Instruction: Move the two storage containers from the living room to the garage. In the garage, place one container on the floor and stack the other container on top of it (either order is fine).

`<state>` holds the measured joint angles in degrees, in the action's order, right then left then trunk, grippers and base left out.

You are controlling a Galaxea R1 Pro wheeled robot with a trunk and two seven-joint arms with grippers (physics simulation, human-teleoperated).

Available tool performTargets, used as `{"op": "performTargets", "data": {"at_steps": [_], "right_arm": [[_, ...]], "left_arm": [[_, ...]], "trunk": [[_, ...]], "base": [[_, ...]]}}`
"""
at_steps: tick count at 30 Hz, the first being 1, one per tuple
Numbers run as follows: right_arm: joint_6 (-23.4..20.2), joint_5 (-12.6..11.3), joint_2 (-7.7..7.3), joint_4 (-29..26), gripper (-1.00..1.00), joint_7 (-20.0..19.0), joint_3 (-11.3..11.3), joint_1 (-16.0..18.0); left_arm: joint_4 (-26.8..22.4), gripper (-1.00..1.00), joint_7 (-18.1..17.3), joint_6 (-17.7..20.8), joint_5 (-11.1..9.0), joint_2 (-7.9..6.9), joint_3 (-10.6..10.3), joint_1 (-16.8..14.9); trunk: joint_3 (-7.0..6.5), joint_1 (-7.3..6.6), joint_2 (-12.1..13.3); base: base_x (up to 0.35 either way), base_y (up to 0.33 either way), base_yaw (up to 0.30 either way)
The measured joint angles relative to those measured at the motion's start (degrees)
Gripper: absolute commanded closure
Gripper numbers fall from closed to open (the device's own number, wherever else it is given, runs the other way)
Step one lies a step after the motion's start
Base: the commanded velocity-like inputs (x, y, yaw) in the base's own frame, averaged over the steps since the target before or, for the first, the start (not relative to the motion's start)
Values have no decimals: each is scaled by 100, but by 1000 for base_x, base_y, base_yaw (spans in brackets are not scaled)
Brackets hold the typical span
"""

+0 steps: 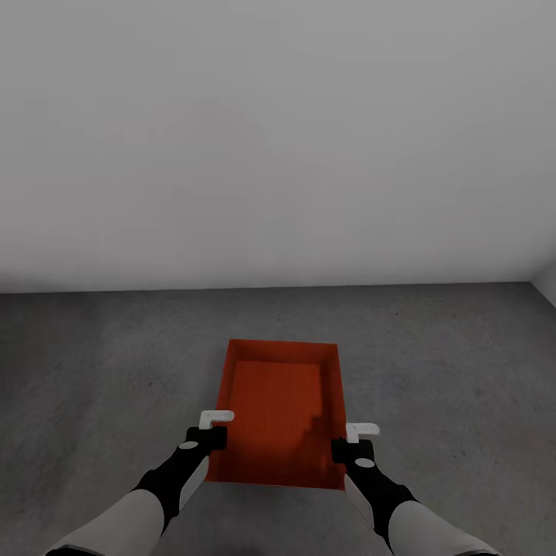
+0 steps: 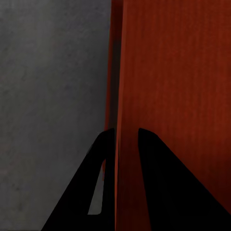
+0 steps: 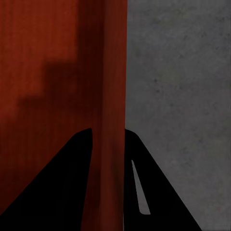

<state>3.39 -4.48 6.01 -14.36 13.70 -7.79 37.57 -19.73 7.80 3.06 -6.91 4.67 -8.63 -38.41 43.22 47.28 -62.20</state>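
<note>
One orange-red storage container [image 1: 279, 401] is low over the garage floor [image 1: 108, 363], straight ahead of me; whether it rests on the concrete I cannot tell. My left gripper [image 1: 211, 437] is shut on its left wall, one finger inside and one outside. In the left wrist view that wall of the container [image 2: 117, 86] runs between the dark fingers of the left gripper [image 2: 126, 132]. My right gripper [image 1: 349, 446] is shut on the right wall in the same way. The right wrist view has the container [image 3: 108, 72] wall pinched in the right gripper [image 3: 107, 131].
A plain light grey wall [image 1: 278, 139] stands a short way beyond the container. Dark mottled concrete spreads to both sides. A second wall's corner [image 1: 545, 282] shows at the far right.
</note>
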Motion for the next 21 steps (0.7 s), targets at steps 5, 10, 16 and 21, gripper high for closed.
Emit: {"op": "performTargets", "data": {"at_steps": [5,10,16,21], "right_arm": [[-1,-2,-4,-1,100,-2,-4,0],[-2,-2,-7,-2,100,-4,-6,0],[-4,-5,-12,-3,100,-6,-11,0],[-4,-6,-13,-3,100,-7,-12,0]], "left_arm": [[4,100,5,-3,0,4,1,0],[4,100,9,-3,0,8,2,0],[4,100,17,-3,-3,13,-1,0],[5,100,16,-4,0,14,1,0]], "trunk": [[0,-1,0],[0,1,0],[0,2,0],[0,3,0]], "base": [[300,0,0],[222,0,0],[35,0,0],[3,0,0]]}}
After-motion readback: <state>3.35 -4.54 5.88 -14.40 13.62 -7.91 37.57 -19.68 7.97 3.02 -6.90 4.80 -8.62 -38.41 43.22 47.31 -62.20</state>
